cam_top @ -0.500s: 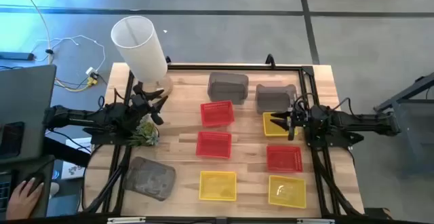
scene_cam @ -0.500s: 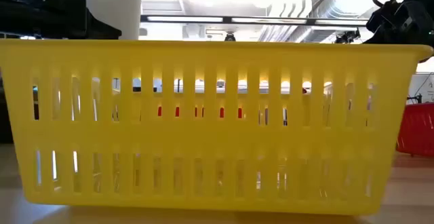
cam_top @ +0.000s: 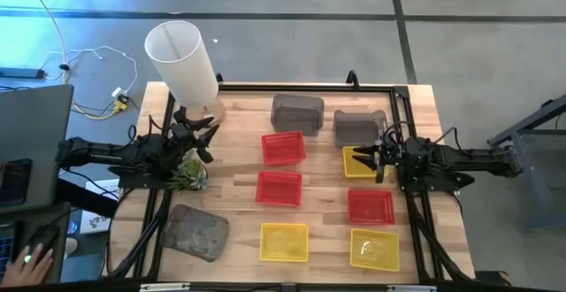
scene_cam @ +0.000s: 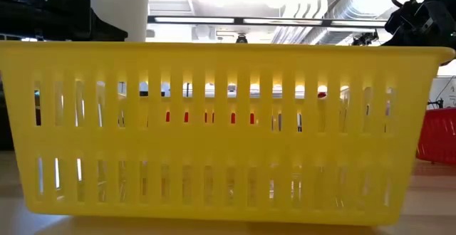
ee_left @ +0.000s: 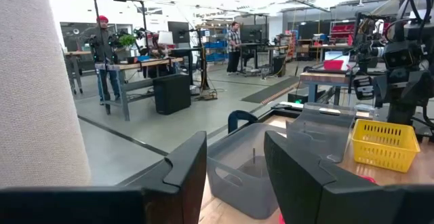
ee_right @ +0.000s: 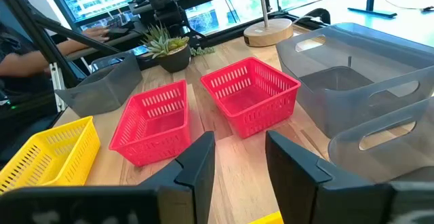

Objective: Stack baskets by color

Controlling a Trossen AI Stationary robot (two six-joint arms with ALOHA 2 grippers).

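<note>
Several baskets rest bottom-down on the wooden table. Two grey ones (cam_top: pixel 296 112) (cam_top: pixel 358 128) stand at the far side, and a third grey one (cam_top: pixel 196 232) is near left. Red baskets (cam_top: pixel 283 148) (cam_top: pixel 279 188) (cam_top: pixel 370 206) sit mid-table. Yellow ones (cam_top: pixel 284 242) (cam_top: pixel 374 249) are at the near edge, the first filling the low view (scene_cam: pixel 228 128). My right gripper (cam_top: pixel 367 159) (ee_right: pixel 237 163) hovers open over a third yellow basket (cam_top: pixel 361 164). My left gripper (cam_top: pixel 205 137) (ee_left: pixel 234 176) is open at the far left, pointing at the grey baskets (ee_left: pixel 251 173).
A tall white cylinder (cam_top: pixel 181 62) on a wooden base stands at the far left corner. A green plant (cam_top: pixel 186 175) sits just under the left arm. A black frame rail (cam_top: pixel 305 87) runs along the table's far edge. A person's hand (cam_top: pixel 26 258) rests off the table's left.
</note>
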